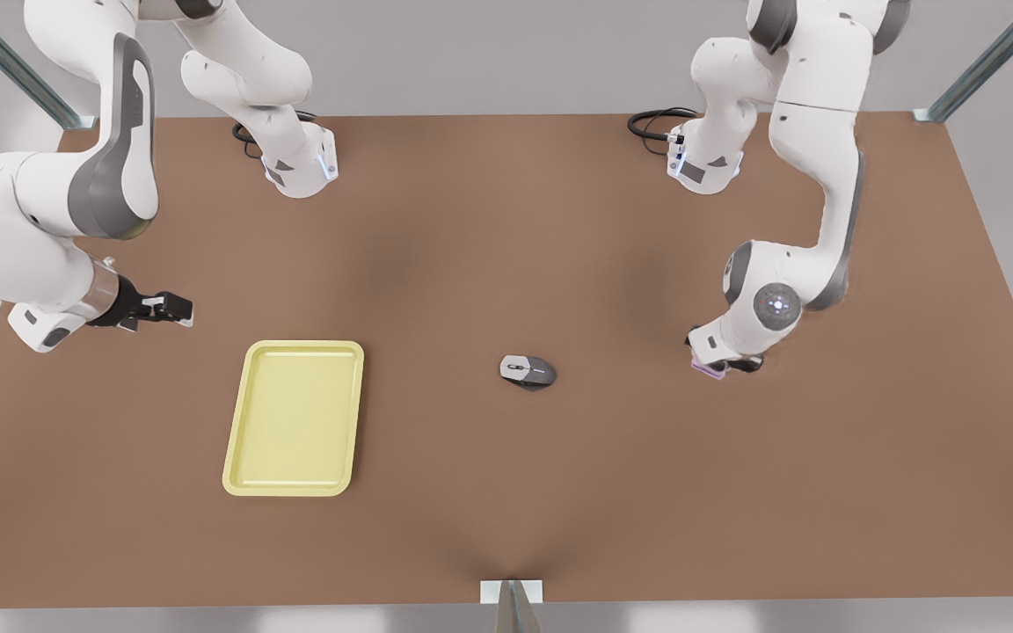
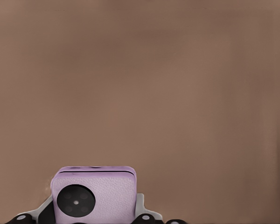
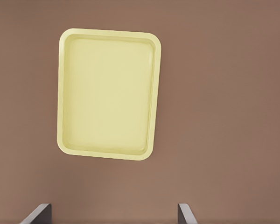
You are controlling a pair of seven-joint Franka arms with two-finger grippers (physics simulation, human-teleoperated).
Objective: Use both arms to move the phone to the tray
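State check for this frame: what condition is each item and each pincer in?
phone: held above the table, between the left pincer's fingers
tray: flat on the table, nothing in it
mouse: upright on the table, untouched
left pincer: closed on the phone, above the table
right pincer: open, above the table near the tray

The phone (image 2: 94, 193) has a grained, leather-like pink skin, the tray (image 3: 108, 93) looks like smooth matt yellow plastic, and the table (image 1: 506, 264) is matt brown board.
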